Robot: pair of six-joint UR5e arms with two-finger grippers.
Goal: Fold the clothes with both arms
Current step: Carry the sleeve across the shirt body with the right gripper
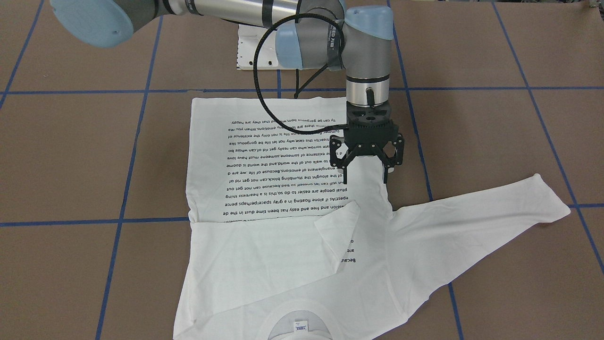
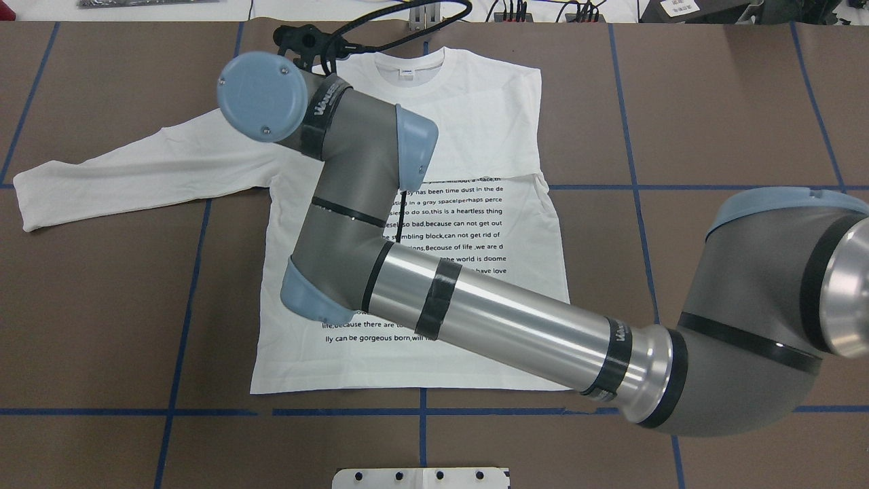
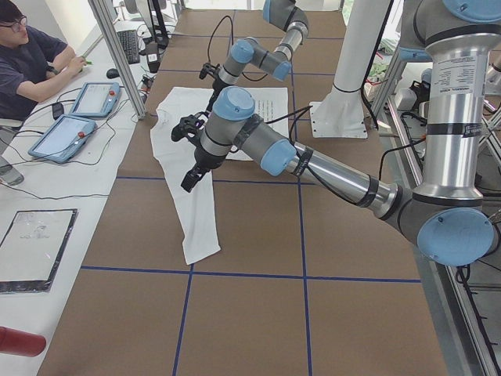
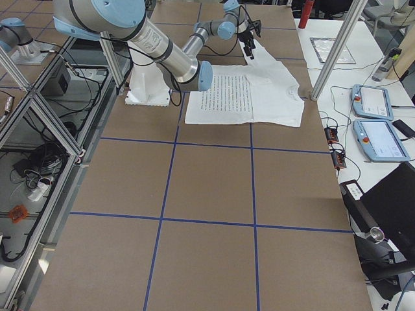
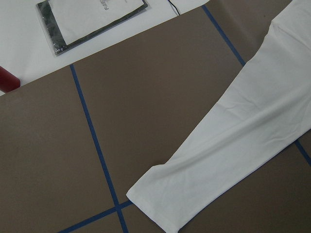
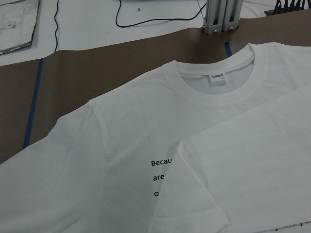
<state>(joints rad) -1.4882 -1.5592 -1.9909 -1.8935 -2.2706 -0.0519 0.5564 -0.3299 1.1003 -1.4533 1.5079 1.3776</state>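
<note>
T-shirt: black print, "this is a heartless thing"
Neck label: unreadable
Right end effector: released, over T-shirt
Left end effector: high above table, cannot tell whether open

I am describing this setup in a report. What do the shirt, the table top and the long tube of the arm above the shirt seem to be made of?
Shirt: soft matte white cloth, probably cotton knit; it lies limp with gentle creases.
Table top: dull brown sheet, maybe paper or board; no shine.
Right arm's tube: bare metal, likely aluminium; a bright streak runs along it.
</note>
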